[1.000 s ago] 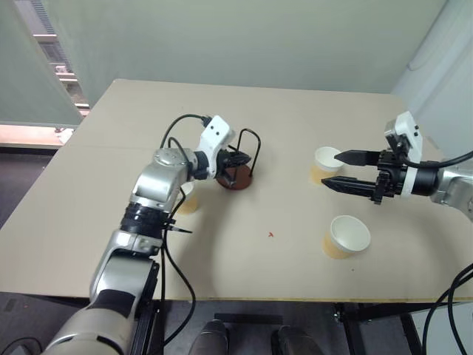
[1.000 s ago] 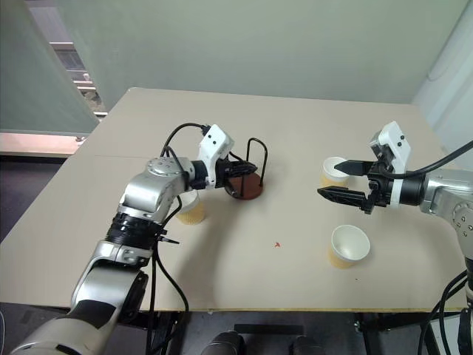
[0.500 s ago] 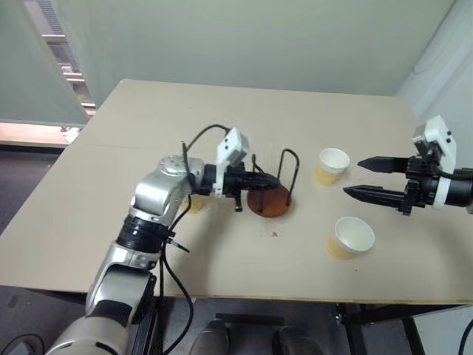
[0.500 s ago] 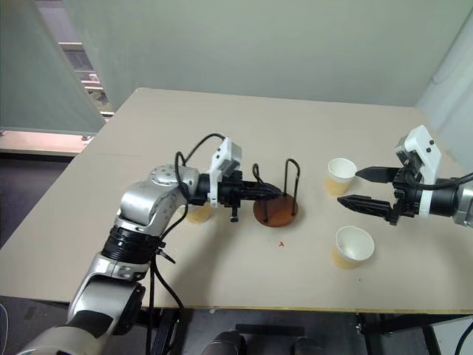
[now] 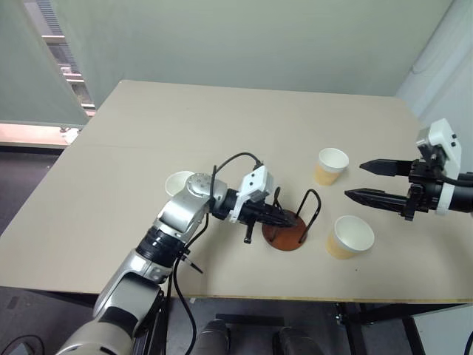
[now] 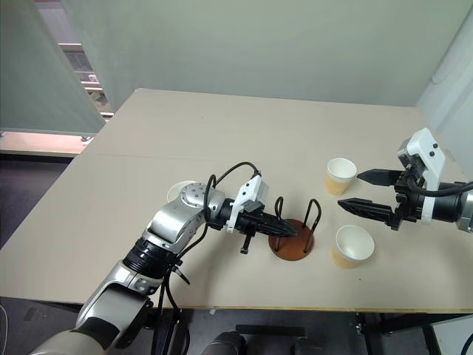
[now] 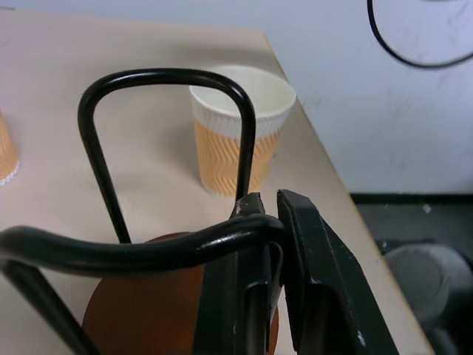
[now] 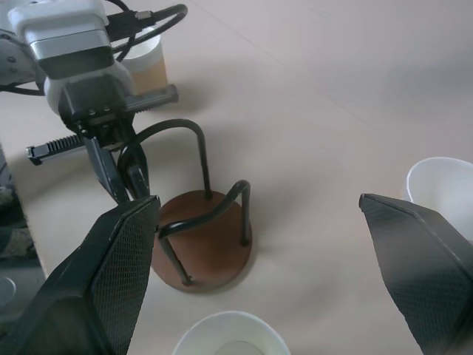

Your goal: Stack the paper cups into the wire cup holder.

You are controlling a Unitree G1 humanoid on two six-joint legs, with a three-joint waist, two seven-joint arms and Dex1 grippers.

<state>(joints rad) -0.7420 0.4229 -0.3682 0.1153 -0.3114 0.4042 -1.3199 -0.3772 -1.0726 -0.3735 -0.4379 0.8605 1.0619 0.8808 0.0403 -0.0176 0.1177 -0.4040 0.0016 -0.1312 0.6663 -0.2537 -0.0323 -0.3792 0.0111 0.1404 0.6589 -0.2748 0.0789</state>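
The wire cup holder (image 5: 287,238), a reddish-brown disc with black wire loops, stands near the table's front edge at the centre. My left gripper (image 5: 284,220) is shut on one of its wire loops (image 7: 166,75). One paper cup (image 5: 330,165) stands upright at the right, and another (image 5: 349,237) just right of the holder. A further cup (image 5: 179,183) is partly hidden behind my left arm. My right gripper (image 5: 355,180) hovers open between the two right-hand cups, holding nothing, its fingers (image 8: 111,274) wide apart.
The tan table (image 5: 148,133) ends close in front of the holder, at its front edge (image 5: 295,299). A black cable (image 5: 235,159) loops over my left wrist. A pale wall runs behind the table.
My left gripper has pulled the holder across the table, toward the front edge and to the right. My right gripper has drawn back a little to the right, still open.
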